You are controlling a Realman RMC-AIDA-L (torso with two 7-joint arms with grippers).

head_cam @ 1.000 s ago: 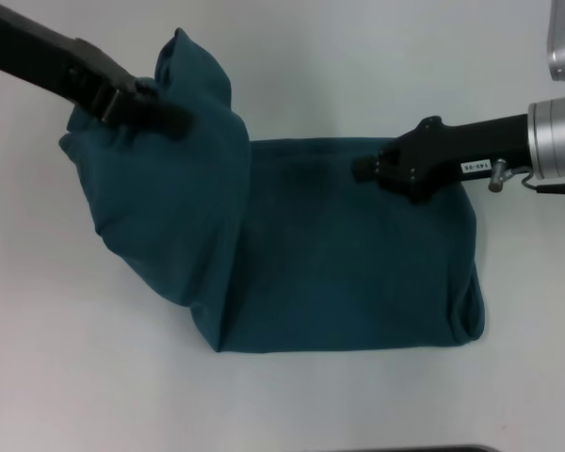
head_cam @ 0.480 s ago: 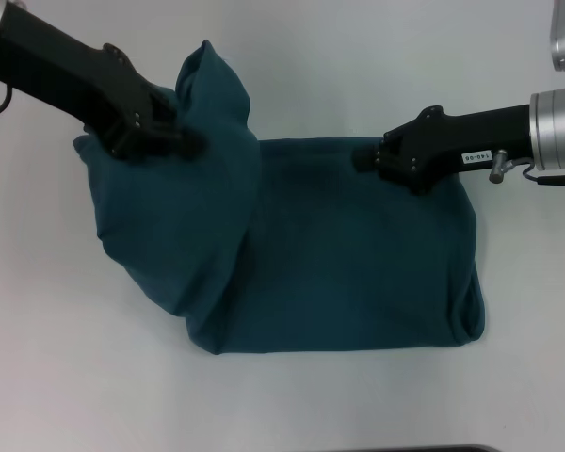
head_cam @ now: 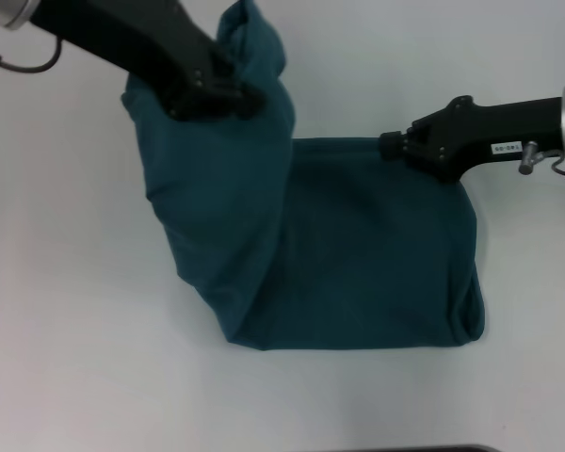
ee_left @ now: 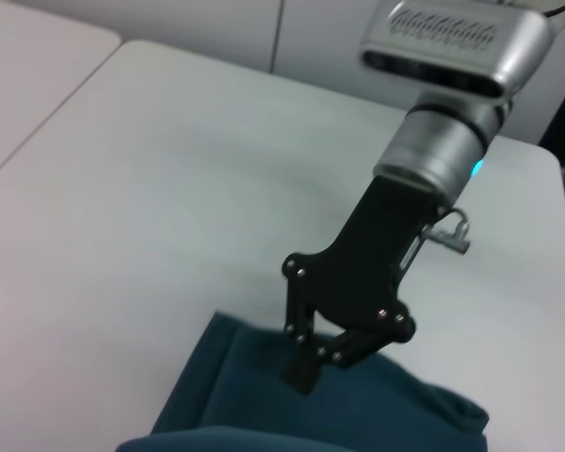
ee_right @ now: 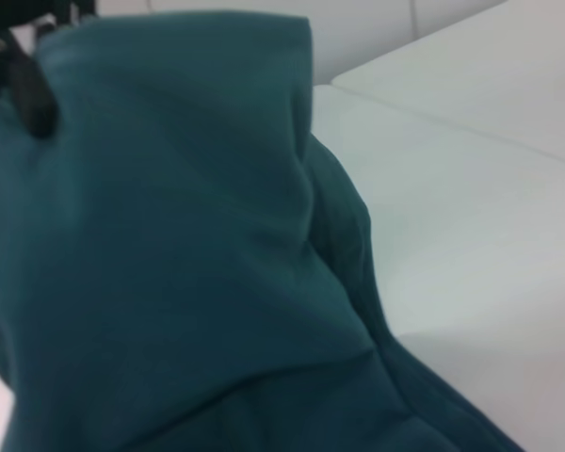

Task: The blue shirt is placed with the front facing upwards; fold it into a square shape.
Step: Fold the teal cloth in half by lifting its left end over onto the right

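Observation:
The blue shirt lies folded on the white table, plain teal side up, with no letters showing. My left gripper is shut on the shirt's left part and holds it lifted in a hanging flap over the flat part. My right gripper is shut, with its tip at the shirt's far edge near the middle. The left wrist view shows the right gripper above the shirt near its edge. The right wrist view is filled by the lifted flap, with a finger of the left gripper at its upper corner.
The white table surrounds the shirt. A dark strip shows at the near edge. A second white table surface lies beyond a seam.
My left gripper has carried the lifted flap up and to the right, over the flat part. My right gripper has drawn back to the right, from over the shirt to its far edge.

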